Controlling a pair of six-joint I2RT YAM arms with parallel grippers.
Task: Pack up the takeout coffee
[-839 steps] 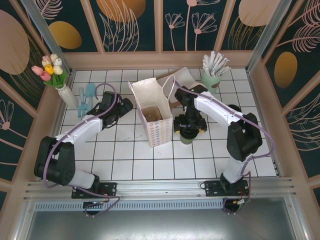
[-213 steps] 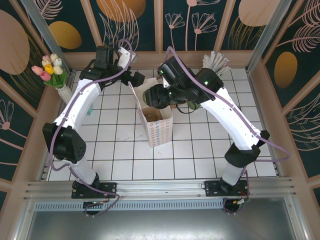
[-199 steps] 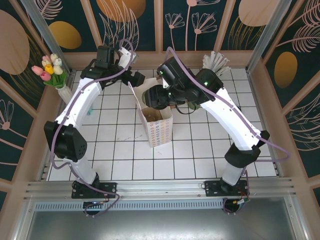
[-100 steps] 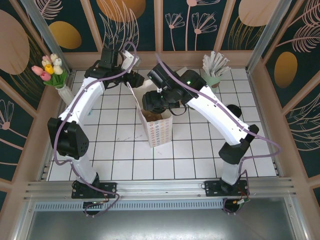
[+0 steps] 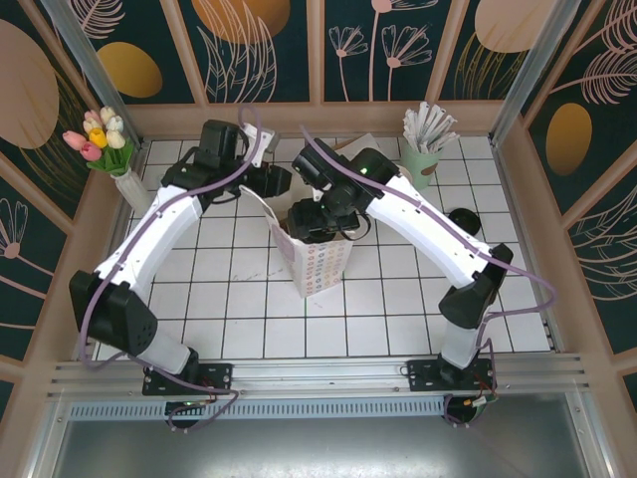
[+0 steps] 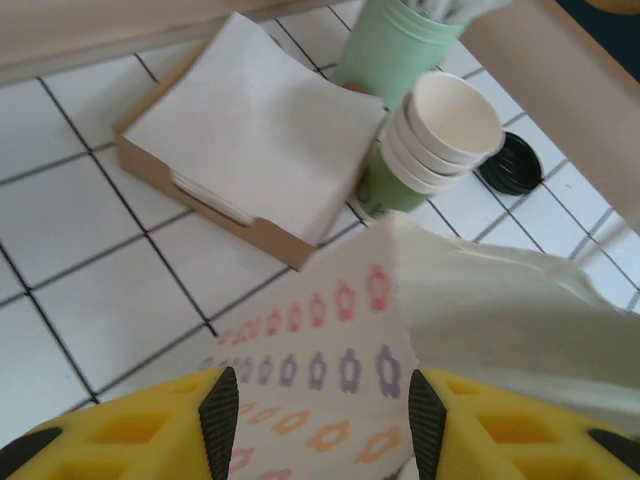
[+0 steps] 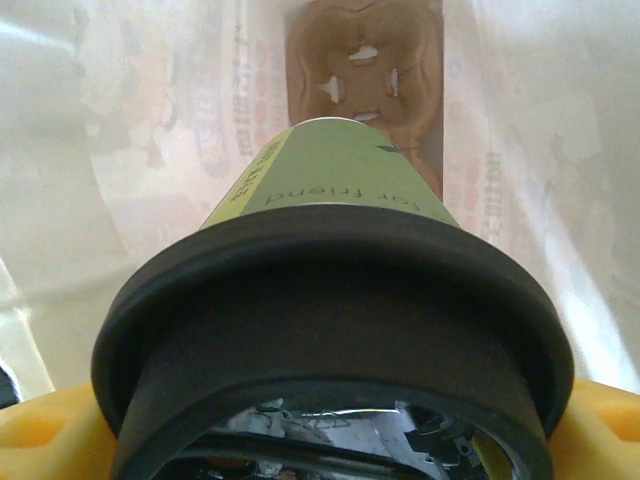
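Note:
The takeout coffee (image 7: 340, 180), a green paper cup with a black lid (image 7: 330, 300), hangs upright inside the white paper bag (image 7: 130, 130). My right gripper (image 7: 330, 425) is shut on it just under the lid. A brown cardboard carrier (image 7: 365, 50) lies on the bag's floor below the cup. From above, my right gripper (image 5: 323, 214) sits over the mouth of the bag (image 5: 320, 267) and hides the cup. My left gripper (image 5: 271, 180) is at the bag's back left rim. In its wrist view the patterned bag wall (image 6: 330, 340) lies between its half-open fingers (image 6: 218, 425).
Behind the bag are a brown box of white napkins (image 6: 250, 130), a stack of lidless cups (image 6: 440, 135) and a mint green holder of sticks (image 5: 426, 149). A loose black lid (image 5: 463, 217) lies to the right. A vase of tulips (image 5: 107, 147) stands at far left.
My right arm lifted the coffee from the table right of the bag, carried it over the bag and lowered it into the mouth. My left gripper rose to the bag's back rim.

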